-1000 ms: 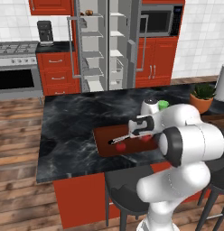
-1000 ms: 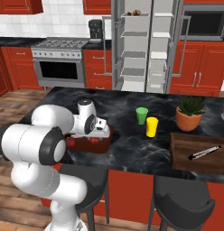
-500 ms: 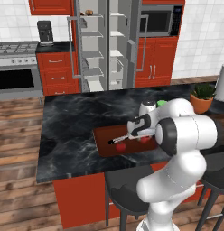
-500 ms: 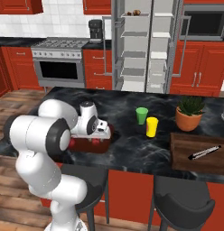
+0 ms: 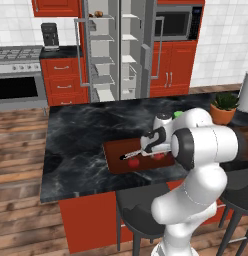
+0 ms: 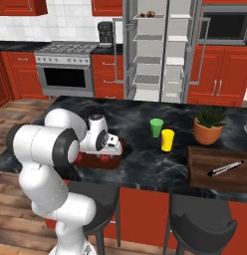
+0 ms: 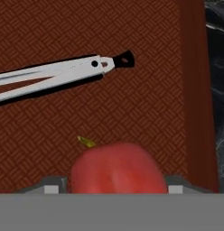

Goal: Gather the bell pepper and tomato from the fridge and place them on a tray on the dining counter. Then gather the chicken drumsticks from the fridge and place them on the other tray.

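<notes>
Dining counter (image 5: 76,140), tray (image 5: 116,155), claw (image 7: 114,182) straddling bell pepper (image 7: 116,167)

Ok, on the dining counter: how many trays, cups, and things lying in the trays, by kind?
Trays: 2, reddish-brown tray and dark brown tray
Cups: 2, green cup and yellow cup
Tongs: 2, one per tray
Red vegetables: 2, both in the reddish-brown tray
Total: 8
</notes>
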